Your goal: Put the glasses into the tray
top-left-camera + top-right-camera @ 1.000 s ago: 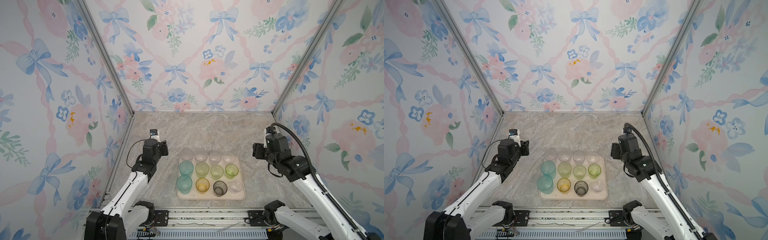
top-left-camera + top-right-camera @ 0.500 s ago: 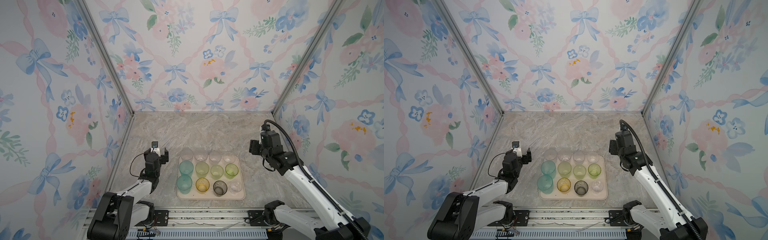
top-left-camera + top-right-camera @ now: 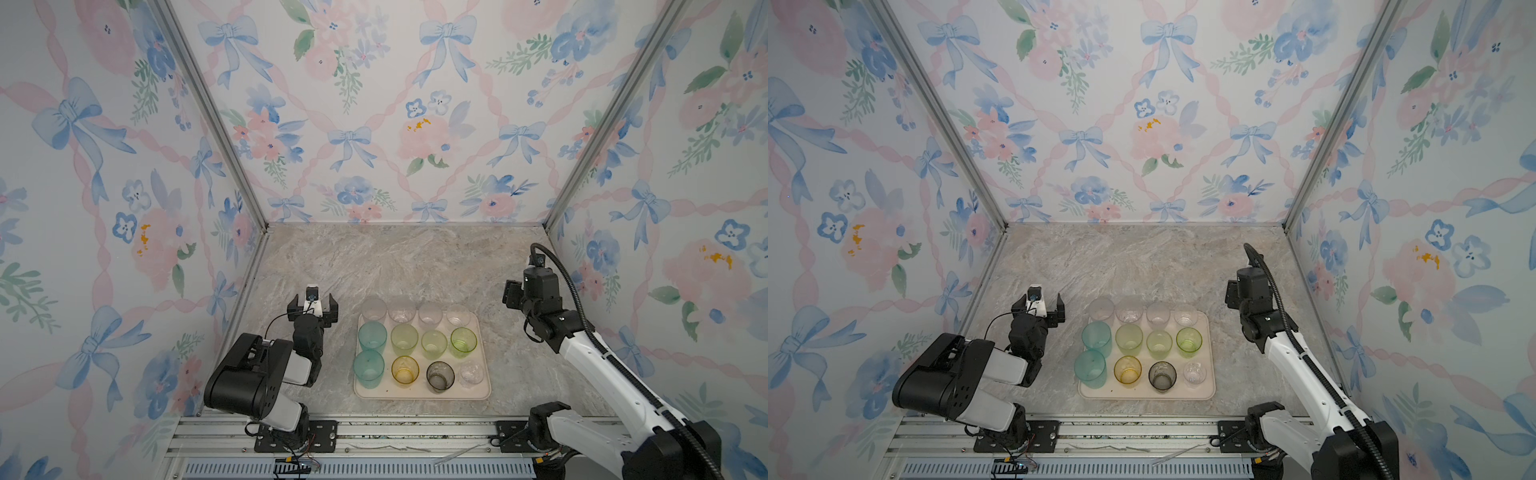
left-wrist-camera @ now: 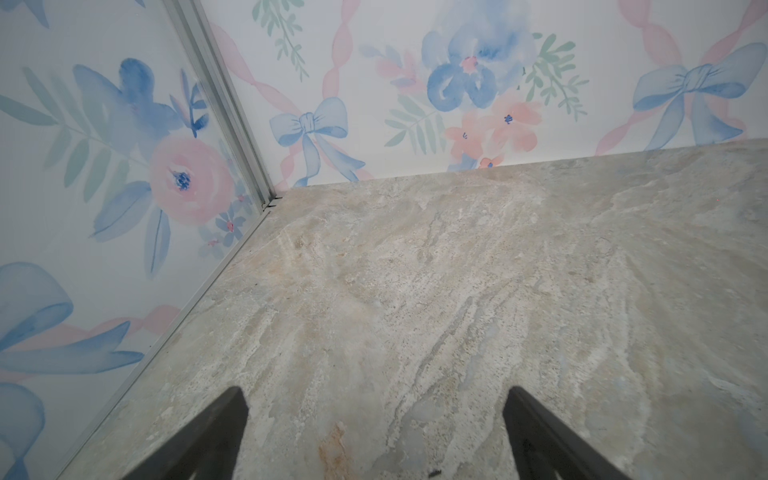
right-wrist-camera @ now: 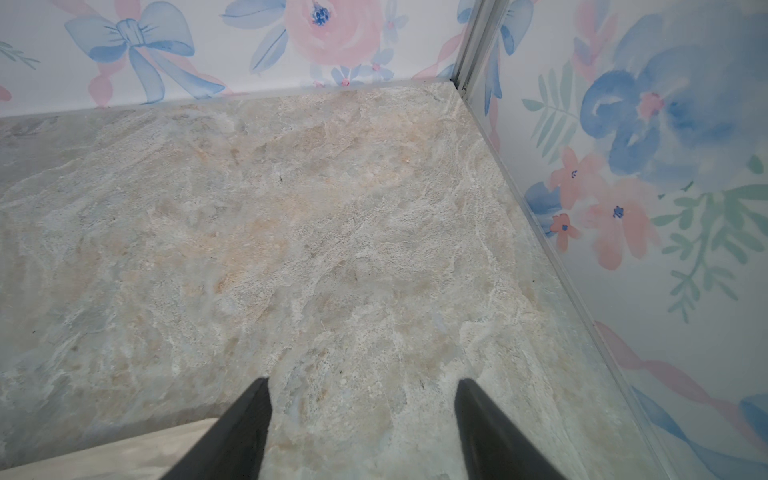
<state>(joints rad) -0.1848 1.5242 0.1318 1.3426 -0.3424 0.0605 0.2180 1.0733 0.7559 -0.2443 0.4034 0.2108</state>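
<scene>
**Position of goods.** The twelve small translucent glasses (image 3: 434,344) stand upright in the large flat cream-beige tray (image 3: 422,397) with its low raised rim. They are set in three rows of four, rims close together.
- The two tall teal glasses (image 3: 372,336) fill the two nearer places of the left column.
- The amber-yellow glass (image 3: 404,369) and the smoky grey glass (image 3: 440,376) sit in the near row.
- Four clear glasses (image 3: 401,309) form the far row.

In my judgement this tight grid is what lets the whole set fit within the rim. The far row is pale against a pale tray, so a top view cannot confirm that every base sits fully inside the far rim. No glass is visible on the grey-beige marble-pattern bench (image 3: 395,266) outside the tray.

**Left fingers** (image 4: 216,432). Spread to full width and holding nothing, over bare bench near the tray's left edge. The arm is folded low.

**Right fingers** (image 5: 245,419). Parted fairly wide and empty, over bare bench close to the tray's right edge.

Both sets point toward the far wall, not at the tray. That posture keeps them clear of light, easily toppled items.

**Assessment.** Placement appears complete, and nothing remains on the bench to be picked up.
</scene>
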